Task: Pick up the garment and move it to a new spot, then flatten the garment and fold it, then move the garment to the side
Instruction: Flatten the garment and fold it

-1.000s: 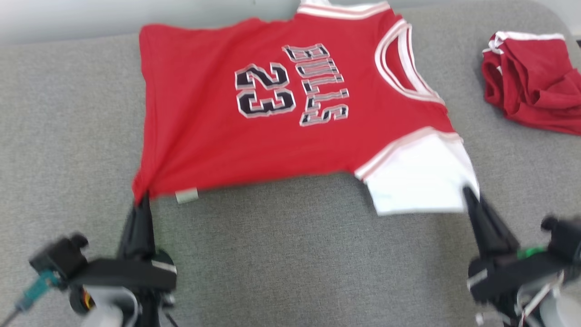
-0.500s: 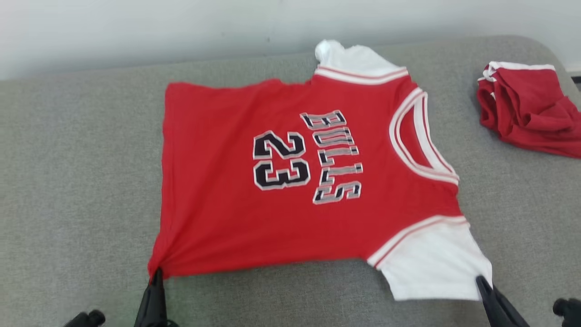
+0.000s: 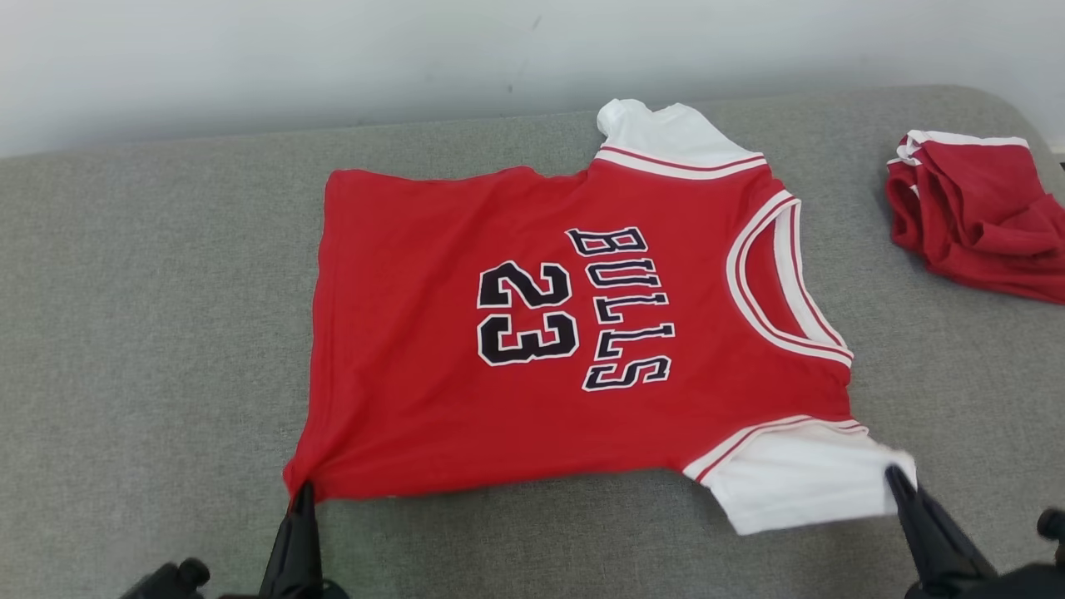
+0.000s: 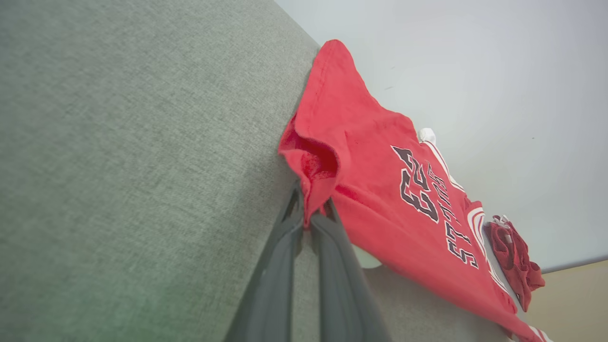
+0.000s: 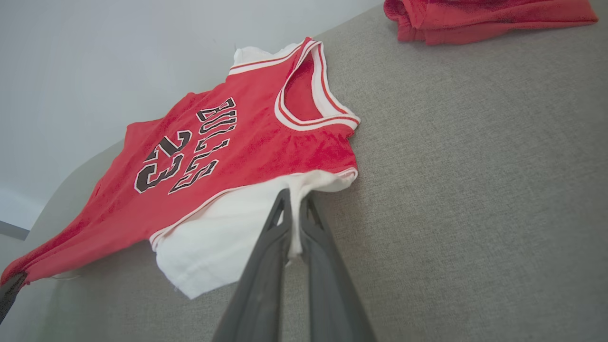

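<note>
Garment [image 3: 532, 333] is held at its two near corners and lies spread, print side up, on the grey cushioned surface [image 3: 150, 333].

Left gripper [image 3: 301, 499]: fingers closed to a narrow pinch on the red hem corner. The left wrist view shows that corner bunched and folded between the fingertips.

Right gripper [image 3: 897, 482]: fingers closed to a narrow pinch on the edge of the near white shoulder panel. The right wrist view shows white cloth passing between the two fingers.

Change against one second ago:
- The whole head view has shifted, which is camera movement. The gripper bodies now sit mostly below the bottom edge.
- Both grippers keep the same corners clamped.
- The garment's far edge then overlapped the pale wall [image 3: 333, 58]. It now lies inside the grey surface, with a bare strip beyond it.
- The small white tag beside the left corner is no longer seen in the head view.
- Motion blur has cleared and the print is sharp.

Markings: "BULLS" and "23" in black with white outline, turned sideways in the head view. The number is on the hem side and the word on the neckline side. Neckline and armholes carry white-and-red striped trim.

A second, bunched red garment [image 3: 973, 216] with a white band lies well apart at the right of the head view.
</note>
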Motion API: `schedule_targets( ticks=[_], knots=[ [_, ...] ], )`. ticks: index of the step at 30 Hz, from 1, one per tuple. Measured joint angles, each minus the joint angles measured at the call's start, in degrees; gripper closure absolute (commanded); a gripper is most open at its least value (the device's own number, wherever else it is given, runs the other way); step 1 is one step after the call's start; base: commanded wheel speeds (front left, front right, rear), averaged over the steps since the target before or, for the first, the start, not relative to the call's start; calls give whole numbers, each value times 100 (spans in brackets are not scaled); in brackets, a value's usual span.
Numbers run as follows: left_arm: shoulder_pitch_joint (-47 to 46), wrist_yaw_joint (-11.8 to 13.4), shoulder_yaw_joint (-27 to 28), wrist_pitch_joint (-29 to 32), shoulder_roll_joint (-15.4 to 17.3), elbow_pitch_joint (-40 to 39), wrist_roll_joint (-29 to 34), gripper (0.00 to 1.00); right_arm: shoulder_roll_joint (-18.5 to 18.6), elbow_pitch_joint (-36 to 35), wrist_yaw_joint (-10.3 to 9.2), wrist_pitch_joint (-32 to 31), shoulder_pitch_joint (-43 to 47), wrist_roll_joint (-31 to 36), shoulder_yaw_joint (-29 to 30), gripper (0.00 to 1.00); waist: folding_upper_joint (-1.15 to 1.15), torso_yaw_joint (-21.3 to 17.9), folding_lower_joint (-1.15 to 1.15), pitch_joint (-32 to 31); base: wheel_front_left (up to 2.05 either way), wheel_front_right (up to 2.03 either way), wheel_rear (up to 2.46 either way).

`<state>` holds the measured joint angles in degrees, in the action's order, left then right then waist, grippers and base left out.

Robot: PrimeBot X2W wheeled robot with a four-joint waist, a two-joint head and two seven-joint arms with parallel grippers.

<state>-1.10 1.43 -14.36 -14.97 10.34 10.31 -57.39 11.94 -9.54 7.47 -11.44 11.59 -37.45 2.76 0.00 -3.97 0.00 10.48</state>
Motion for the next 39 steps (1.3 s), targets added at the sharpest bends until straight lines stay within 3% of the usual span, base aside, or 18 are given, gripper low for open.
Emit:
schedule_targets(
  ticks=[11,20,28,29,30,31,39],
  knots=[
    [-1014,23,-216,254,41,91,248,100,472,665,0,-185,-1727,-336,-405,100,0,97,1,229,0,0,0],
    [-1954,65,-334,556,48,595,379,100,698,2251,0,-153,-3504,-479,-851,100,1,110,1,469,0,0,0],
    [-2628,53,-420,597,46,1218,531,100,710,3661,0,404,-4663,-308,-1432,100,1,90,2,688,0,0,0],
    [-2679,49,-453,589,52,1296,570,75,708,3822,0,515,-4741,-279,-1491,80,1,88,2,701,0,0,0],
    [-2720,49,-491,554,63,1361,636,42,727,3945,0,649,-4819,-209,-1580,28,1,86,2,707,0,0,0],
    [-2751,21,-527,536,69,1425,710,0,769,4052,0,766,-4886,-137,-1683,0,1,87,2,706,0,0,0],
    [-2689,-96,-548,236,109,1639,851,0,1094,4475,0,1611,-4886,-154,-2247,0,0,78,0,534,0,0,0]
  ],
)
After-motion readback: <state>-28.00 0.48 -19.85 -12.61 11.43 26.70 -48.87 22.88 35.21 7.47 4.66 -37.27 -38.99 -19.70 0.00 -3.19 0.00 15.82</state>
